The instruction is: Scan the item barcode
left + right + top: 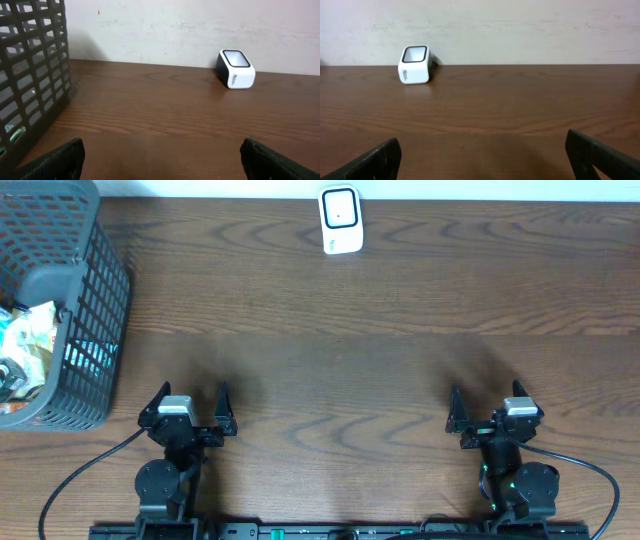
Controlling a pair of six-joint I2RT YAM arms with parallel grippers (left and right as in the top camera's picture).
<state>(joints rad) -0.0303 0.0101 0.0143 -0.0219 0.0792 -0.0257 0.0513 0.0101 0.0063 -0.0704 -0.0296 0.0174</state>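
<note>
now my left fingers [222, 404] and right fingers [455, 409] both stand wide apart and empty over the tabletop [330, 360], well apart from the white scanner [340, 220].

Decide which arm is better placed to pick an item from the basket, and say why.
Left: the left gripper, open, sits beside the basket; the right gripper is far across the table.

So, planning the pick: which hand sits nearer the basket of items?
The left hand, close by the grey basket; the right hand sits far across from it.
</note>
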